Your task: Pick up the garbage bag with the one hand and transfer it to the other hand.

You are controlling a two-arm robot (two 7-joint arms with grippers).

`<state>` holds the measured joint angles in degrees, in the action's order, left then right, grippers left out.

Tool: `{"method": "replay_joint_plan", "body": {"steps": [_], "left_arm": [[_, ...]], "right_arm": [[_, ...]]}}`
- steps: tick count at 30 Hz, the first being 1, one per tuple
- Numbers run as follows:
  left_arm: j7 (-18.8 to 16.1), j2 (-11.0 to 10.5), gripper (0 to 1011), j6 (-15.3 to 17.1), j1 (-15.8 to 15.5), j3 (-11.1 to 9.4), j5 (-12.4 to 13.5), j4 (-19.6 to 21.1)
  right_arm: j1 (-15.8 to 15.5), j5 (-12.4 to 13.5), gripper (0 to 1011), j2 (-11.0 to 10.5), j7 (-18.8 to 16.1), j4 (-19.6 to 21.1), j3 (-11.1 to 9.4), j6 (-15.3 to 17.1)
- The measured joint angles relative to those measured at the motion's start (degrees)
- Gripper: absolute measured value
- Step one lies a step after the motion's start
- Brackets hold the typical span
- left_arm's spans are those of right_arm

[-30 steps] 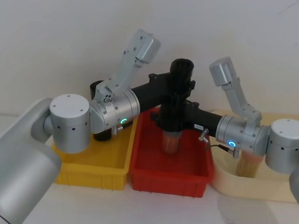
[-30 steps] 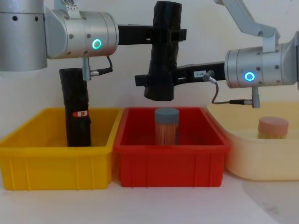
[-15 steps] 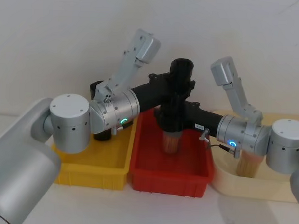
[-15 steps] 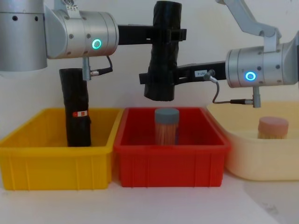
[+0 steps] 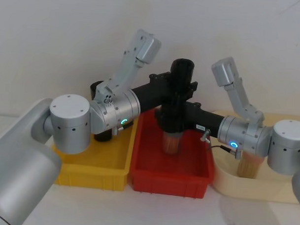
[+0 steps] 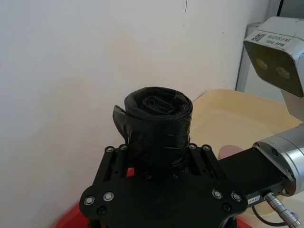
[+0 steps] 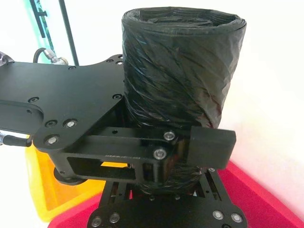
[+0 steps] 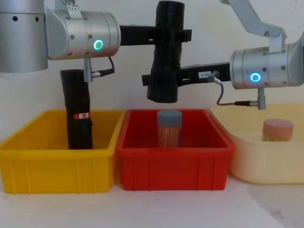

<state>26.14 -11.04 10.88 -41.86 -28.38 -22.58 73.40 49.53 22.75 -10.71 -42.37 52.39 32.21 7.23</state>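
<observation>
My left hand, the one with the green ring on its wrist, is pinched on the upper part of the garbage bag; its fingers press in against the wrinkled black plastic. The bag hangs nearly upright in the air above the red bin, clear of the bin's rim and clear of the grey-capped jar that stands inside it. My right hand, the one with the blue ring, reaches in from the right side of the red bin and has its fingers around the lower part of the same bag, just under my left hand's grip. The lower end of the roll sits between those fingers; I cannot tell whether they are already pressed tight on it.

Counting with the red bin as the mark: to its left, touching it, is one yellow bin, and in that stands one second black roll with a small red-and-white sticker, upright against the back wall. The red bin itself holds one jar. To its right, just beside it, is one cream tub holding one pink-capped jar. So: two black rolls, two jars, three containers, all on the white desk.
</observation>
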Motion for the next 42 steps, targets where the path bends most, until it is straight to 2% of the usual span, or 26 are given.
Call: {"method": "replay_joint_plan", "body": {"steps": [3, 6, 8, 10, 13, 18, 30, 42], "left_arm": [[0.0, 0.0, 575, 0.0, 0.0, 0.0, 0.0, 0.0], [0.0, 0.0, 641, 0.0, 0.0, 0.0, 0.0, 0.0], [0.0, 0.0, 738, 0.0, 0.0, 0.0, 0.0, 0.0], [0.0, 0.0, 756, 0.0, 0.0, 0.0, 0.0, 0.0], [0.0, 0.0, 883, 0.0, 0.0, 0.0, 0.0, 0.0], [0.0, 0.0, 992, 0.0, 0.0, 0.0, 0.0, 0.0], [0.0, 0.0, 1000, 0.0, 0.0, 0.0, 0.0, 0.0], [0.0, 0.0, 1000, 0.0, 0.0, 0.0, 0.01, 0.0]], "right_arm": [[-0.19, 0.1, 562, -0.19, 0.41, 0.39, 0.01, 0.26], [-0.4, 0.18, 562, -0.42, 0.9, 0.83, -0.03, 0.56], [-0.8, 0.23, 562, -0.79, 1.64, 1.44, -0.21, 0.96], [-1.05, 0.27, 562, -1.0, 2.17, 1.78, -0.3, 1.21], [-1.61, 0.37, 562, -1.5, 3.16, 2.58, -0.58, 1.67], [-2.53, 0.46, 562, -2.31, 5.01, 3.79, -1.02, 2.6], [-5.22, 0.11, 562, -5.06, 10.99, 7.18, -2.57, 6.21], [-6.54, -3.02, 562, -8.86, 18.65, 11.41, -4.97, 8.53]]}}
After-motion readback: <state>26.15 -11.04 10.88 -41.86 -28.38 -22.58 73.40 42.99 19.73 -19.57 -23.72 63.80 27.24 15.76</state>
